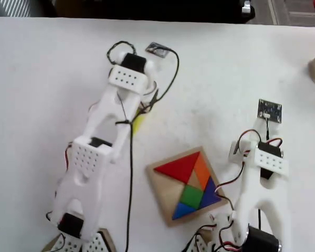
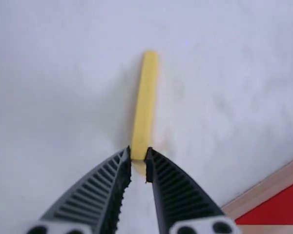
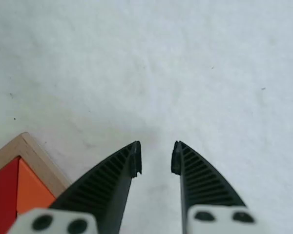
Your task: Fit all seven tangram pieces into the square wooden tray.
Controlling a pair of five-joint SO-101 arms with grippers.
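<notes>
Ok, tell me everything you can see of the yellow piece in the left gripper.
The yellow piece shows edge-on as a thin, straight strip, plain yellow, likely painted wood. The left gripper is shut on its near end, a fingertip on each flat face; the rest juts past the tips over the white table. Whether it rests on the table or is lifted, I cannot tell. It sits apart from the wooden tray, outside it.

No legible text, numbers or labels. A small circuit board [image 1: 269,110], the right wrist camera, is held above the table beyond the right corner of the wooden tray [image 1: 160,185]. A second board [image 1: 158,50], the left wrist camera, is held farther off, well past the tray's top corner. Any print on either is too small to read.
</notes>
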